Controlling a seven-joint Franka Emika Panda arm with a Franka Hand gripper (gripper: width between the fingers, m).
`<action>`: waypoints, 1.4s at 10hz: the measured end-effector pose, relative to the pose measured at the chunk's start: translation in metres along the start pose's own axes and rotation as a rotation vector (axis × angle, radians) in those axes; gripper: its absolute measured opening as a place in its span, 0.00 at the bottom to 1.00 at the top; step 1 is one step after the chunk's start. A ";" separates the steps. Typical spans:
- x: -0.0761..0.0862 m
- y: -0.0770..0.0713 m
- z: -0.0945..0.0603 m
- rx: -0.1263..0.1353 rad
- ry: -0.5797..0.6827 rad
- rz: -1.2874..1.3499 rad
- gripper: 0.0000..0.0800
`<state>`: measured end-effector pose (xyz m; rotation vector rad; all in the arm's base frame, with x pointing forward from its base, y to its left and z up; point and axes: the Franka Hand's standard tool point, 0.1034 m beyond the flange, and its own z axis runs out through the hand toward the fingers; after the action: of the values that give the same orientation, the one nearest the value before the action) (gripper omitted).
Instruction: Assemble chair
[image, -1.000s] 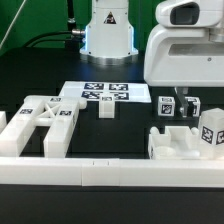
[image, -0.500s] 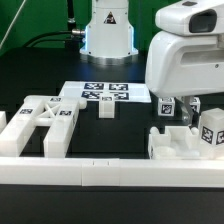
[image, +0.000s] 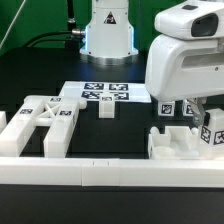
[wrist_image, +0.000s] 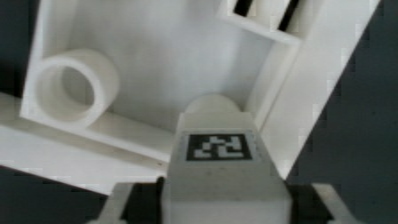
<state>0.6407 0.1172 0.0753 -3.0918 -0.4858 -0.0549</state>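
Black worktop (image: 130, 128), matt, hardly a glint. At eight o'clock in the exterior view, the cross-braced frame (image: 45, 115): smooth white plastic with a soft sheen. At two o'clock, the arm casing (image: 185, 60) is glossier white plastic. The marker board (image: 97, 93) is flat and matt, its tags printed black. Up close, the leg block (wrist_image: 219, 115): smooth white plastic, with a matt tag (wrist_image: 219, 146) on it.

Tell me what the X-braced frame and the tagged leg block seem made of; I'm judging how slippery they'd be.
X-braced frame: seemingly rigid white plastic, matte finish; uniform colour, crisp blocky edges, no glare. Leg block: apparently the same white plastic; its black-and-white tag looks like a flat printed label, possibly paper, though blur leaves that open.
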 end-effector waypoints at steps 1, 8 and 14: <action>0.000 0.000 0.000 0.000 0.001 0.009 0.36; 0.003 -0.002 0.000 0.057 0.055 0.823 0.36; 0.005 -0.008 0.000 0.070 0.046 1.245 0.59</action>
<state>0.6428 0.1259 0.0750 -2.7141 1.3685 -0.0830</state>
